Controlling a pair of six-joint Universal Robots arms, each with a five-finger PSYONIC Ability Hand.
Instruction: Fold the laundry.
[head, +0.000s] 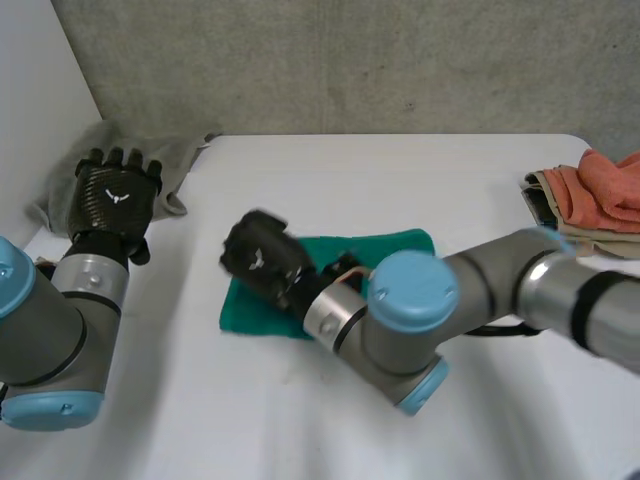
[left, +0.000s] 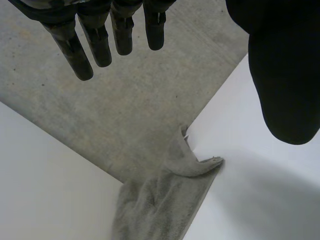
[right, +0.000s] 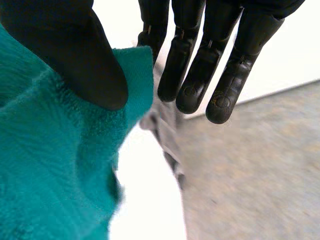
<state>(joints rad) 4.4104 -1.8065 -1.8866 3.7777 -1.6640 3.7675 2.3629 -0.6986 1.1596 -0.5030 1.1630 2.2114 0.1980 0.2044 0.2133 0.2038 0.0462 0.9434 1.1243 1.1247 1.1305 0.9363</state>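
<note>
A teal-green towel (head: 400, 245) lies folded in the middle of the white table (head: 380, 170). My right hand (head: 258, 255) is at the towel's left end. In the right wrist view its thumb (right: 75, 55) presses on a corner of the green towel (right: 50, 165), and the fingers (right: 195, 60) reach nearly straight just behind that corner, pinching it. My left hand (head: 115, 195) hovers at the far left with straight, spread fingers (left: 95, 40) and holds nothing. A grey towel (head: 175, 160) lies crumpled beyond it at the table's back left corner (left: 160, 205).
A stack of folded cloths, orange on beige (head: 600, 200), sits at the table's right edge. A concrete wall (head: 350, 60) rises behind the table. My right arm (head: 480, 290) stretches across the table's front right part.
</note>
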